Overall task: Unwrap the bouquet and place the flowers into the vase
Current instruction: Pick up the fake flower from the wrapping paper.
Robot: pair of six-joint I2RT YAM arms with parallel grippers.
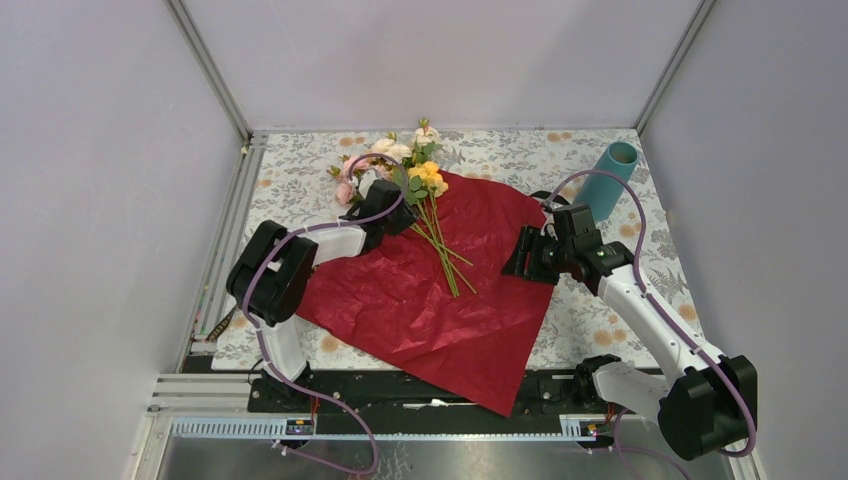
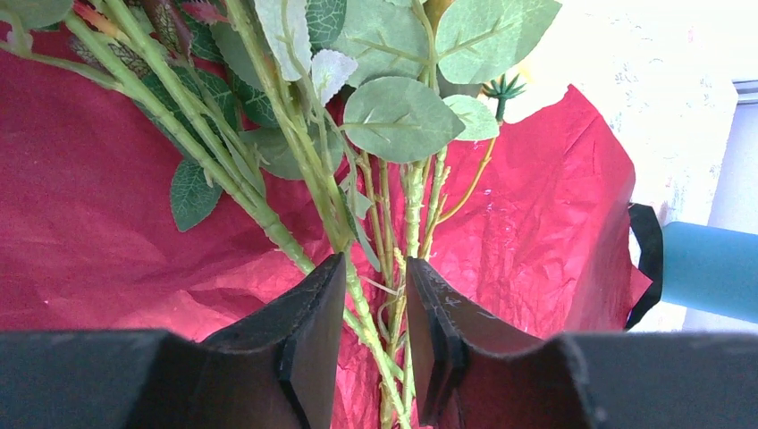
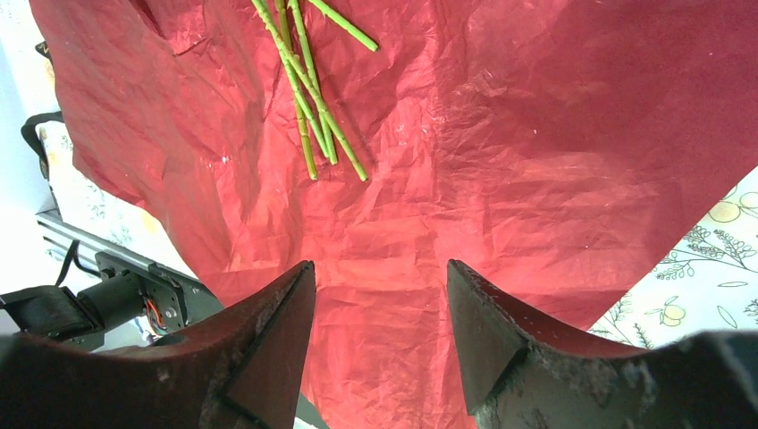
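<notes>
The red paper point(image 1: 420, 300) is lying spread open and crinkled on the table point(image 1: 300, 180), its near corner hanging past the table's near edge; the flowers point(image 1: 425, 178) are lying across its far part, with the pink, cream and yellow blooms reaching beyond the paper's far edge and the thin green stems point(image 3: 308, 89) pointing back toward the arms, fanned slightly apart.

The left hand point(image 2: 375, 308) is being held low over the paper, just below the leaves; its fingers point(image 2: 308, 331) are set narrowly on either side of the bunched stems, with one stem running against the inner face of a finger; slivers of paper are showing between the stems, so whether the stems are being pinched or only bracketed cannot be told.

The right hand point(image 3: 380, 304) is being held above the right part of the paper, well apart from the stem ends; its fingers are spread wide, with only red paper showing between them.

The teal vase point(image 1: 608, 180) is standing off the paper, near the table's far right corner, just beyond the right arm's wrist; it appears upright, mouth up; a black ribbon point(image 2: 650, 259) is lying looped at the paper's edge, just beside the vase.
</notes>
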